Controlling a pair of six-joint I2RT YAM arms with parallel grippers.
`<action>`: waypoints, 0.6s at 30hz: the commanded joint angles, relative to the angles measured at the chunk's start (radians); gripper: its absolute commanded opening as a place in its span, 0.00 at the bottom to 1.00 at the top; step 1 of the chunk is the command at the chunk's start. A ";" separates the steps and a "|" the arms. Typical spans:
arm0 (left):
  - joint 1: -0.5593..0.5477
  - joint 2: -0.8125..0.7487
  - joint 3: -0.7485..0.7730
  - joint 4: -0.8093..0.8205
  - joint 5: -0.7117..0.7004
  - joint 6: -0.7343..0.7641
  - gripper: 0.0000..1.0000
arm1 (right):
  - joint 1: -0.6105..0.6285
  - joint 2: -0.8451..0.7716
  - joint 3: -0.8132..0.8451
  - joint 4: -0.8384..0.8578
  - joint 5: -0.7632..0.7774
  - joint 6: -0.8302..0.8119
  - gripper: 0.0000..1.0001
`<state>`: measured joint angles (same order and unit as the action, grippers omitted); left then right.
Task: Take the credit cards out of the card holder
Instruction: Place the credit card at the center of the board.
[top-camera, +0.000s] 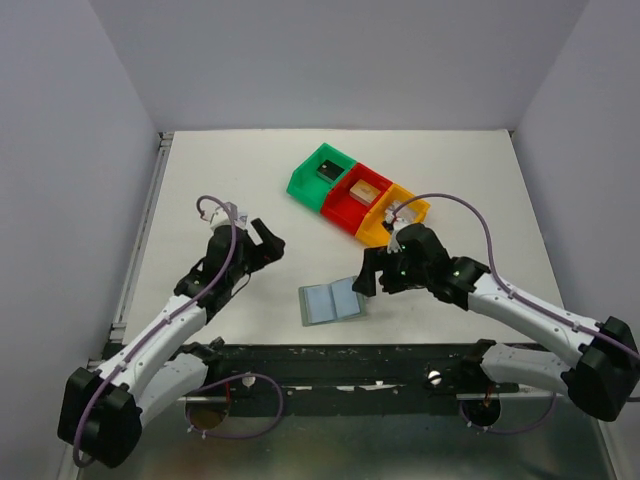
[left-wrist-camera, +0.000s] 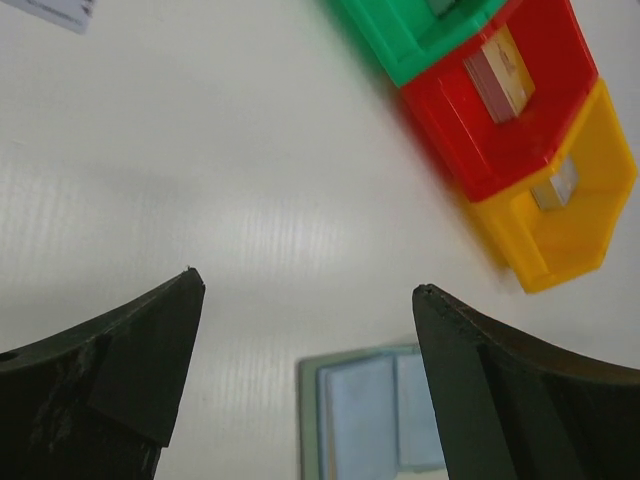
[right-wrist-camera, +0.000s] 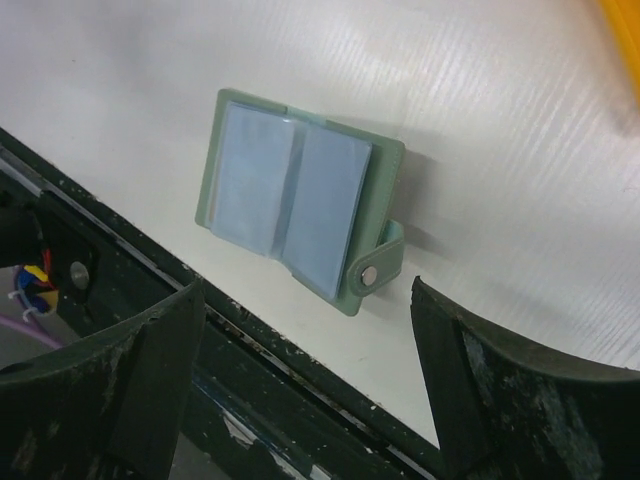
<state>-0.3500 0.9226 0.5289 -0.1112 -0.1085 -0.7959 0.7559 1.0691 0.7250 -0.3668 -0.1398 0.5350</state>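
At the front edge of the table (top-camera: 230, 170), the card holder (top-camera: 331, 300) lies open, long axis left-right, just left of the right gripper (top-camera: 366, 282), jaws apart and empty; the left gripper (top-camera: 266, 242), also spread, sits farther off; 3 small box-shaped things lie in the bins (top-camera: 340, 212).

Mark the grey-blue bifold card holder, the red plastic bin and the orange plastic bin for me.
grey-blue bifold card holder (right-wrist-camera: 290, 195), right wrist view, on its centre fold.
red plastic bin (left-wrist-camera: 455, 140), left wrist view, on its outer front wall.
orange plastic bin (left-wrist-camera: 518, 245), left wrist view, on its front wall.
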 joint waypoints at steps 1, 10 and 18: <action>-0.228 -0.066 -0.027 -0.108 -0.097 -0.080 0.99 | 0.005 0.086 0.017 -0.008 0.006 0.000 0.89; -0.488 -0.145 -0.090 -0.021 -0.054 -0.054 0.98 | 0.005 0.250 -0.024 0.155 -0.090 0.103 0.87; -0.489 -0.195 -0.187 0.034 -0.005 -0.069 0.74 | 0.005 0.310 -0.010 0.118 -0.026 0.114 0.83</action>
<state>-0.8337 0.7593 0.3969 -0.1200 -0.1459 -0.8581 0.7578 1.3670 0.7136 -0.2489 -0.2024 0.6319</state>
